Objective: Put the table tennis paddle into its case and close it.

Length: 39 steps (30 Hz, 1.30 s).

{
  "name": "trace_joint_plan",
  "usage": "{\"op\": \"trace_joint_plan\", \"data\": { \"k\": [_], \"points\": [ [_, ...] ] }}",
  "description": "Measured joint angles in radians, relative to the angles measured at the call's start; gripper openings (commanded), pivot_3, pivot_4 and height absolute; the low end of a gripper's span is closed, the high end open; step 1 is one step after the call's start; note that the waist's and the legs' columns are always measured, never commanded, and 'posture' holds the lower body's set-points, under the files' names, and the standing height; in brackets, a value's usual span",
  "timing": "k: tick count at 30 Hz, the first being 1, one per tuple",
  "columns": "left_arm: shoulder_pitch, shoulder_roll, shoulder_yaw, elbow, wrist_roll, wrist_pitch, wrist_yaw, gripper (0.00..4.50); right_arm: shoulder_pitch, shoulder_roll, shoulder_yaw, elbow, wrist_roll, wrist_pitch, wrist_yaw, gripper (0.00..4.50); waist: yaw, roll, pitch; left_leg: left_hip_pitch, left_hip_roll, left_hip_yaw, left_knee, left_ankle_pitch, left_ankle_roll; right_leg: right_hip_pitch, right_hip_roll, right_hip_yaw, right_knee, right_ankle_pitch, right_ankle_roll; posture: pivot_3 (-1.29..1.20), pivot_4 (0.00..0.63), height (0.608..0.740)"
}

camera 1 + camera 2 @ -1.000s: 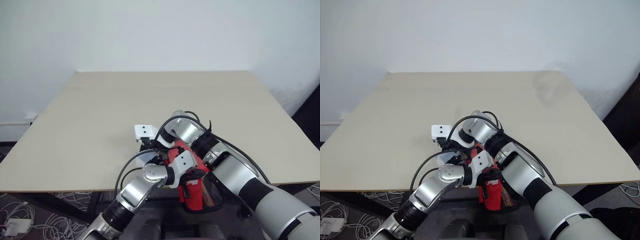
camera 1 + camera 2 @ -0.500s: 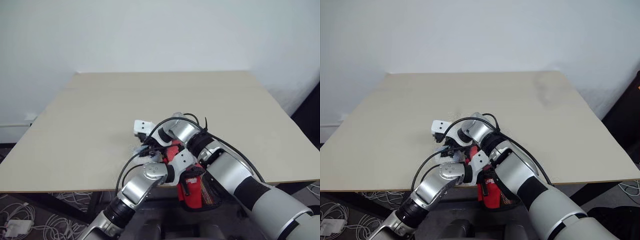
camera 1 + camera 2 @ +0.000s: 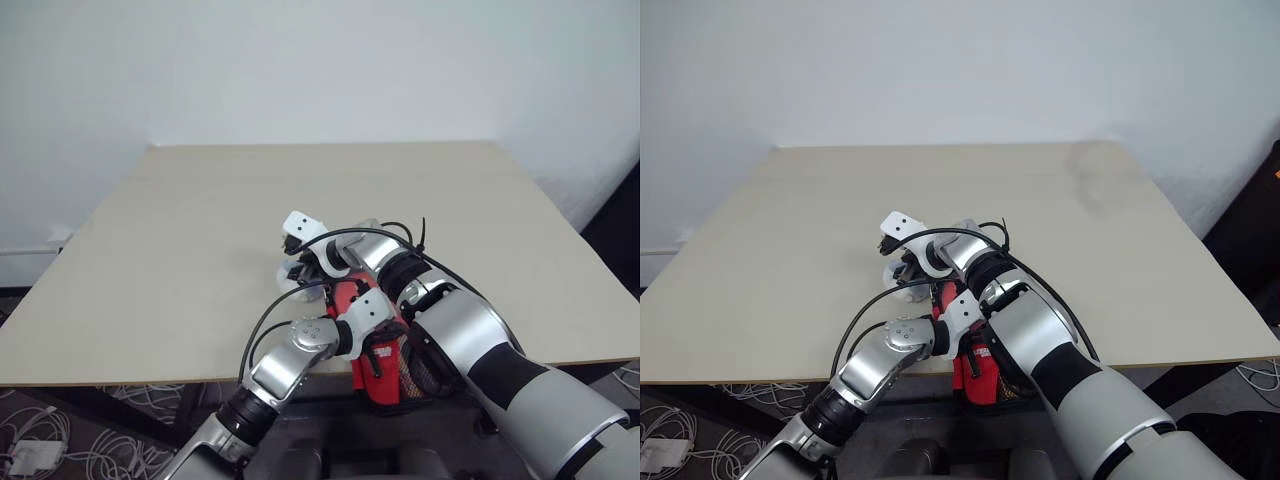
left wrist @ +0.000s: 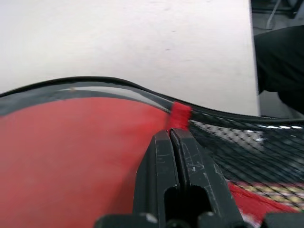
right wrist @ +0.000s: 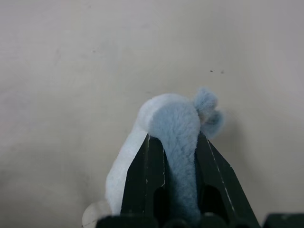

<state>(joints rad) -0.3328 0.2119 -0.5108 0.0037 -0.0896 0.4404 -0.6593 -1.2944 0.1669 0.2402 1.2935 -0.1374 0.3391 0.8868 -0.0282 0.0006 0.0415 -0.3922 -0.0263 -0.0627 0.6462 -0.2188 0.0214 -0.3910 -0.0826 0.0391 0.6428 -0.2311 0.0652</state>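
Paddle (image 4: 71, 156), red-faced, is being kept inside the case (image 4: 247, 142) at the near edge of the table (image 3: 200, 220), partly overhanging it. The left gripper (image 4: 176, 142) is being held fully together against the case's rim. A fluffy pale-blue toy (image 5: 175, 133) is being clamped between the right gripper's (image 5: 173, 152) fingers on the tabletop.

A fluffy pale-blue plush toy (image 5: 173, 142) — on the beige table (image 3: 200, 220).
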Motion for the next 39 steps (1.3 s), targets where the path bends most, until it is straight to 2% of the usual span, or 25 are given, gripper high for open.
{"op": "trace_joint_plan", "data": {
  "k": [8, 21, 26, 34, 39],
  "points": [
    [-0.010, -0.001, 0.027, 0.025, 0.003, -0.004, 0.010, 0.00, 0.000, 0.001, -0.061, 0.000, 0.019, 0.037, -0.041, 0.14, -0.019, 0.000, 0.000, 0.000, 0.000, -0.002, -0.001, 0.001, -0.001, 0.000, 0.000, 0.000, 0.000, 0.000, 0.000, 0.00, 0.000, 0.740],
    [-0.009, 0.001, 0.027, 0.024, 0.003, -0.008, 0.009, 0.00, -0.005, 0.002, -0.243, 0.035, 0.134, 0.128, -0.287, 0.14, -0.019, 0.000, 0.000, 0.000, 0.000, -0.002, -0.001, 0.001, -0.001, 0.000, 0.000, 0.000, 0.000, 0.000, 0.000, 0.00, 0.000, 0.740],
    [0.000, 0.005, 0.033, 0.016, 0.002, -0.009, 0.010, 0.00, -0.006, 0.001, -0.337, 0.044, 0.198, 0.168, -0.385, 0.14, -0.021, 0.000, 0.000, 0.000, 0.000, -0.002, -0.001, 0.001, -0.001, 0.000, 0.001, 0.000, 0.000, 0.000, 0.000, 0.00, 0.000, 0.740],
    [0.049, 0.037, 0.092, -0.027, -0.003, -0.004, 0.018, 0.00, -0.030, -0.010, -0.580, 0.057, 0.388, 0.256, -0.574, 0.14, -0.029, 0.001, 0.000, 0.000, 0.002, -0.002, -0.003, 0.001, -0.001, -0.001, 0.003, 0.001, 0.000, 0.000, -0.002, 0.00, 0.000, 0.740],
    [0.065, 0.058, 0.130, -0.049, -0.003, 0.017, 0.029, 0.00, -0.030, -0.010, -0.641, 0.061, 0.433, 0.273, -0.618, 0.14, -0.031, 0.001, 0.000, 0.000, 0.002, -0.002, -0.003, 0.001, -0.001, -0.001, 0.003, 0.001, 0.000, -0.001, -0.002, 0.00, 0.000, 0.740]
  ]
}}
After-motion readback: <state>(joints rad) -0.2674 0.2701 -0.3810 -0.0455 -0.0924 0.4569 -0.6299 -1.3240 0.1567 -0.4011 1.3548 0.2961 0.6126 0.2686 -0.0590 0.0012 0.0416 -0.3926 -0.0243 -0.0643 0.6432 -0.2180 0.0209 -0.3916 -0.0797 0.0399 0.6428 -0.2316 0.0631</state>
